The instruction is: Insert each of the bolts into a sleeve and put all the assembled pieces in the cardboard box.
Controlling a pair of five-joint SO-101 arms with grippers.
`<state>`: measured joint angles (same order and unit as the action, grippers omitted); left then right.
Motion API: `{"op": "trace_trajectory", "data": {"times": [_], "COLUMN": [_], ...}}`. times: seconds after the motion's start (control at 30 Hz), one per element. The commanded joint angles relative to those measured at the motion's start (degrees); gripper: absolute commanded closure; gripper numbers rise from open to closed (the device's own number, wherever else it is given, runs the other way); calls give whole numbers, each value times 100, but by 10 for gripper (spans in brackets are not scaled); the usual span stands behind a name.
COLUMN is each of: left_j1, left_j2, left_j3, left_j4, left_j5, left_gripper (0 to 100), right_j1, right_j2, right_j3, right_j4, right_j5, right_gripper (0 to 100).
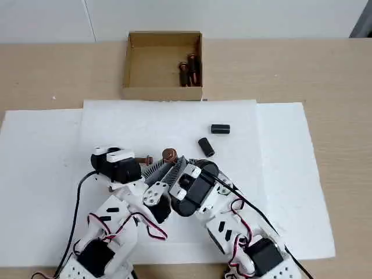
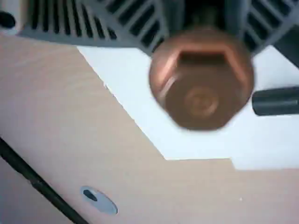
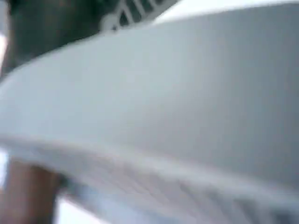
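White mat (image 1: 52, 174), bolt (image 2: 202, 79) in left claw (image 1: 165, 165)

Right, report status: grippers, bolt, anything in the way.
Left gripper shut on a bolt, off the white sheet. Right gripper crowded against it. Two sleeves lie loose nearby; assembled pieces already in the cardboard box.

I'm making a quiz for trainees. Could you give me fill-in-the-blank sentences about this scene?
1. ____ black sleeves lie loose on the white sheet.
2. The assembled pieces lie inside the ____.
3. The bolt has a head with ____ sides.
Missing words: two; cardboard box; six.
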<state>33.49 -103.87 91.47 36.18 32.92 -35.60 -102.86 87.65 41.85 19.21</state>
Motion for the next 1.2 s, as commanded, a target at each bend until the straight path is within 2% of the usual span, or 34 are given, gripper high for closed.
{"op": "trace_trajectory", "data": {"times": [0.0, 0.07, 0.37, 0.57, 0.63, 0.77, 0.8, 0.9, 1.03, 1.17], "left_j1": [-62, -167, -730, -1336, -1591, -2198, -2374, -2875, -3200, -3552], "left_j2": [-9, -9, 9, 0, -9, -18, -18, -9, -18, -18], "left_j3": [-22, -31, -866, -1490, -1666, -1868, -1877, -1851, -1473, -1138], "left_j4": [290, 352, 879, 1319, 1451, 1679, 1723, 1925, 2400, 2813], "left_j5": [-35, -44, -255, -404, -413, -791, -932, -1477, -2242, -2347], "left_gripper": [803, 757, 756, 759, 799, 984, 998, 989, 994, 994], "right_j1": [31, 31, 31, 66, 198, 752, 910, 1235, 1288, 1437], "right_j2": [-101, -101, -101, -101, -84, -66, -57, -57, 75, 963], "right_j3": [-237, -229, -202, -193, -202, -229, -237, -237, -607, -1248], "right_j4": [-189, -189, -189, -189, -189, -145, -145, -136, 13, -40], "right_j5": [26, 26, 26, -88, -387, -958, -1134, -1582, -2180, -2444], "right_gripper": [995, 995, 995, 995, 995, 995, 995, 995, 995, 995]}}
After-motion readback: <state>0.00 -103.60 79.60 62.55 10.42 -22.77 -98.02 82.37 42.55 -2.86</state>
